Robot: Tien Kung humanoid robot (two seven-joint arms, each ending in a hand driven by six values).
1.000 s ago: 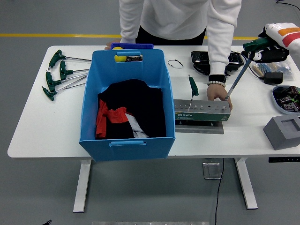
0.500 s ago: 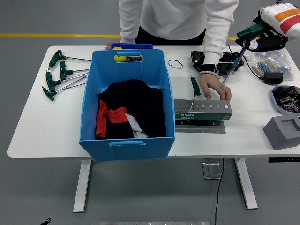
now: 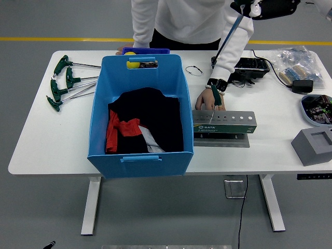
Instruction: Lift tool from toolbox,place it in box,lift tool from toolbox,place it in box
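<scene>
Blue box [image 3: 98,129]: nearest the table's front edge; it holds dark and red cloth [image 3: 140,127] – no tool can be made out inside, so neither placement looks done.
Grey tool rack [image 3: 223,123]: just right of the box; one green-handled tool [image 3: 214,97] stands upright in it, waiting its turn.
Person's hand [image 3: 206,98]: rests on the table at the rack's far left corner, beside that upright tool.
Spare T-handle tools [image 3: 65,82]: lying on the table, left of the box.
Right hand [image 3: 270,8]: high at the top right – fingers closed round the green handle of a lifted tool [image 3: 228,33], whose shaft slants down-left.
Progress: by my reading, one lift made; carry to the box and the second tool remain.
</scene>
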